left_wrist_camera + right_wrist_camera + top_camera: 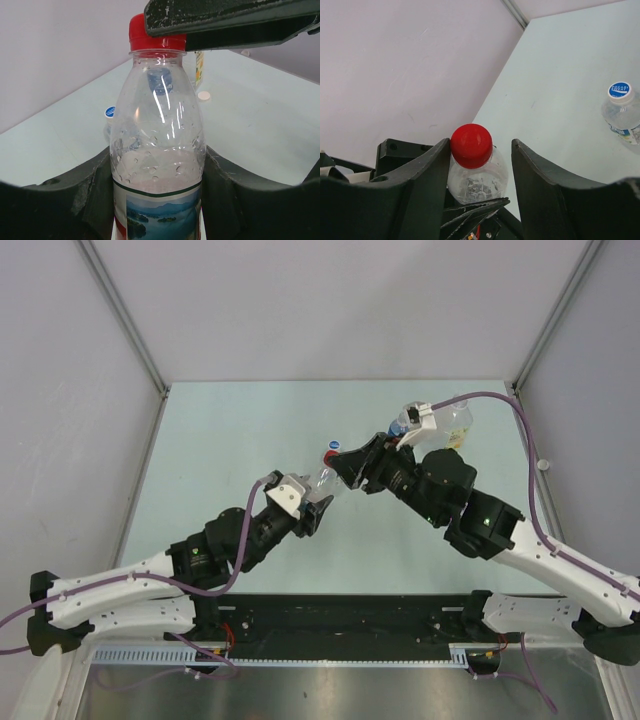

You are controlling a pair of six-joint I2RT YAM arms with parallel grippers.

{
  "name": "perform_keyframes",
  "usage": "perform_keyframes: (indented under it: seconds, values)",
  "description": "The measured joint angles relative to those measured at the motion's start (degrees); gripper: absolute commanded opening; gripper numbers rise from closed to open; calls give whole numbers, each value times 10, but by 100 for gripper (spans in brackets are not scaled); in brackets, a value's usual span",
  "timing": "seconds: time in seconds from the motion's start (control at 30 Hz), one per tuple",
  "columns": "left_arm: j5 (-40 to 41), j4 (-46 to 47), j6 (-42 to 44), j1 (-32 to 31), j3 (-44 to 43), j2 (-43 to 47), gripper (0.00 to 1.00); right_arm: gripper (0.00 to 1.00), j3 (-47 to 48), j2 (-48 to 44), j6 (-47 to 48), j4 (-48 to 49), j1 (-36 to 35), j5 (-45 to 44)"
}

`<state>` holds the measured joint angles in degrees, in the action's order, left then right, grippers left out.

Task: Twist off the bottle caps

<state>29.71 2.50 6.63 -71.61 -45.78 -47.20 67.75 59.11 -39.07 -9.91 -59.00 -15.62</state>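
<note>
The pale green table carries everything, and both arms meet over its middle. Toward the far right corner is the biggest bottle, wide and clear. Next to it, on the side toward the middle, a clear bottle with a blue label shows.

At mid-table the left fingers are clamped on the body of the red-capped bottle, one on each side just at the top of its label. The right fingers straddle its red cap. One finger touches the cap and the other stands off with a clear gap, so they are spread and have not gripped it yet.

Just beyond this bottle, toward the far edge, is a small blue-capped bottle, its cap screwed on and untouched.

The smallest thing is a white cap lying loose on the table toward the right edge, well apart from the bottles.

Judging by this, one cap looks already off, the white one. The red cap is still seated and is the step in hand: the right fingers must pinch it and twist while the left holds the bottle firm. The blue cap appears to be left, so the task is likely less than half done.
</note>
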Motion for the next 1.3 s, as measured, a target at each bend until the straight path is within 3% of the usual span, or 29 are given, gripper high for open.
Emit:
perform_keyframes:
  seconds: [0.3,0.4,0.43,0.73,0.83,0.97,1.3]
  values:
    - [2,0,0,0,1,0,0,26,2,6,3,13,5,19]
    - [4,0,0,0,2,0,0,12,3,10,3,15,9,28]
    - [6,0,0,0,2,0,0,0,4,12,3,17,11,31]
    - [-20,-23,-1,1,2,28,0,0,5,7,43,21,17,84]
    - [-86,-39,-8,11,1,57,0,0,6,-9,72,21,18,132]
    - [-241,-59,-43,61,-16,80,0,0,9,-33,124,26,28,224]
    - [-595,-43,-162,163,-63,43,0,0,20,-63,229,54,47,440]
